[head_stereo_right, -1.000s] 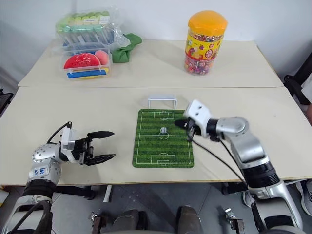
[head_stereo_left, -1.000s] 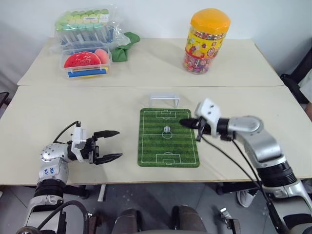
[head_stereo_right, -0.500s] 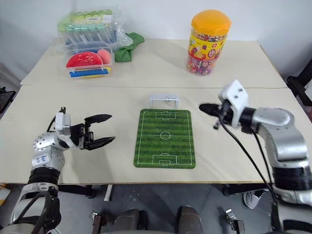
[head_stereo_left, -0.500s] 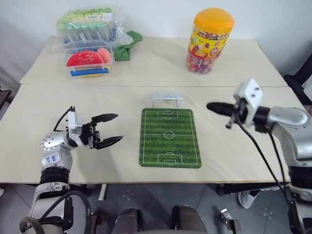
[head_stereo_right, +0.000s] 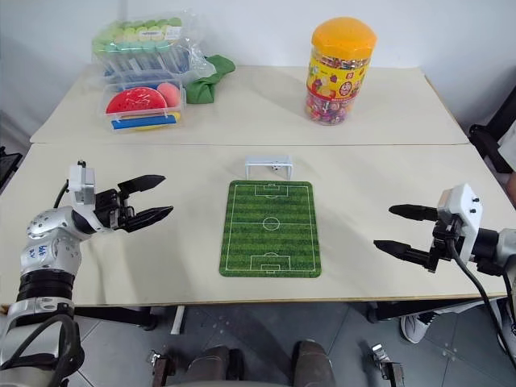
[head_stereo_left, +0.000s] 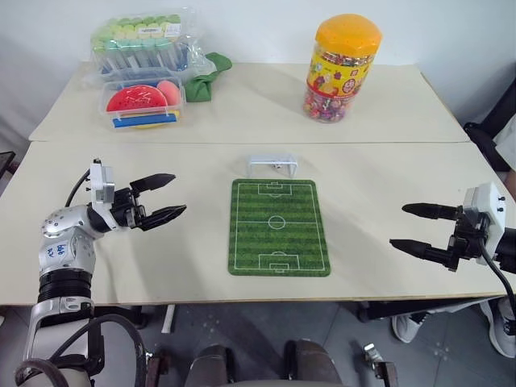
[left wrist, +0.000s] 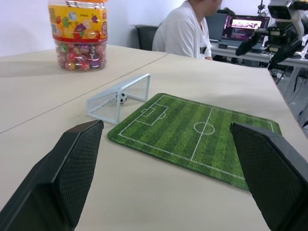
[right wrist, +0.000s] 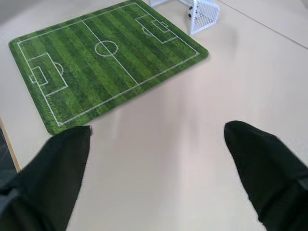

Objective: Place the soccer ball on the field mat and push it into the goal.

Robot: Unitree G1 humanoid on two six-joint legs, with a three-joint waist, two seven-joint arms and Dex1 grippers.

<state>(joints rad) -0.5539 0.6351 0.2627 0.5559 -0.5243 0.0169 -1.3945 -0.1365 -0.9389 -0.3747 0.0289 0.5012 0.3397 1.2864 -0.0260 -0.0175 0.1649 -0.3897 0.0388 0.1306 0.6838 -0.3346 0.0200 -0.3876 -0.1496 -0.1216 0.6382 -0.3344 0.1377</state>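
Observation:
The green field mat point(head_stereo_left: 278, 242) lies flat in the middle of the near table. The small white goal point(head_stereo_left: 272, 165) stands just past its far short edge. The soccer ball point(left wrist: 122, 97) rests inside the goal, against the netting. My left gripper point(head_stereo_left: 173, 194) hovers open to the left of the mat, pointing toward it, with nothing between its fingers. My right gripper point(head_stereo_left: 399, 226) is open and empty well to the right of the mat, near the table's front edge, with its fingertips aimed at the mat.
On the far table stand a candy jar with an orange lid point(head_stereo_left: 343, 68), a clear box of toys point(head_stereo_left: 145, 105), a bag of green-capped tubes point(head_stereo_left: 141, 40) and a green cloth point(head_stereo_left: 211, 72). A seam divides the two tables. A person point(left wrist: 185, 31) sits beyond the table's right side.
The ball left the mat's centre and now lies in the goal. My right gripper pulled away to the right and toward the front edge and opened. My left gripper rose slightly.

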